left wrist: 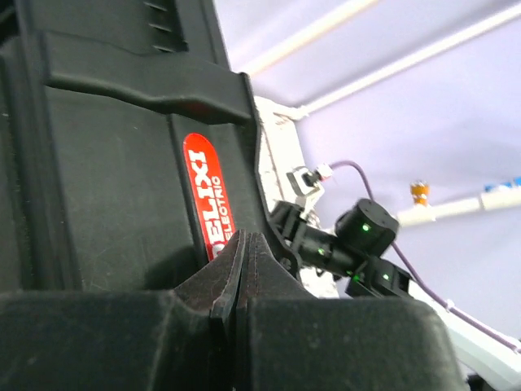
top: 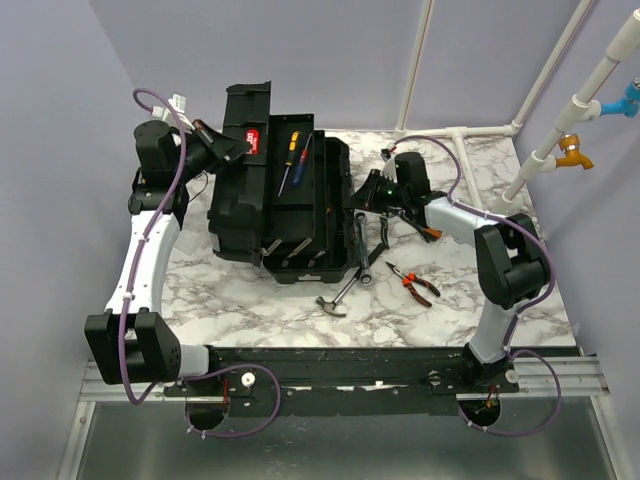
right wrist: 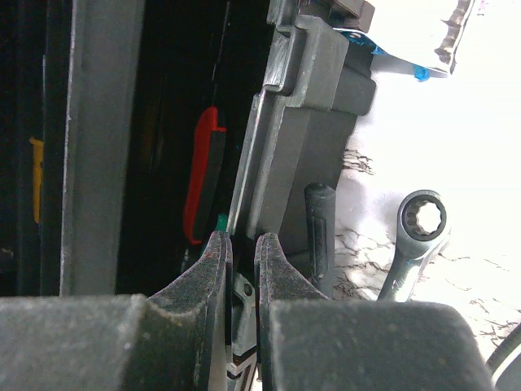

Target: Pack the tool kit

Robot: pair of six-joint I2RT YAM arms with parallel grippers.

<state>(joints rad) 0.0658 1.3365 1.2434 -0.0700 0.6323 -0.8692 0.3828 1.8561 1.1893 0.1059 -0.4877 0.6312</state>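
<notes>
The black tool box (top: 336, 175) lies open at the table's back left, with its lid (top: 246, 105) raised. Two screwdrivers (top: 293, 160) lie inside. My left gripper (top: 232, 150) is shut and empty, its tips (left wrist: 242, 242) against the lid beside the red label (left wrist: 205, 191). My right gripper (top: 362, 198) is at the box's right side, its fingers (right wrist: 242, 244) closed on a grey part of the box's wall (right wrist: 305, 138). A red and black tool shows inside the box. A wrench (top: 362, 252), a hammer (top: 336, 297) and orange-handled pliers (top: 412, 283) lie on the marble.
A second pair of pliers (top: 425, 228) lies under my right forearm. The wrench's ring end (right wrist: 421, 221) and a black handle (right wrist: 319, 228) lie close by the box wall. A white pipe frame (top: 455, 130) stands at the back right.
</notes>
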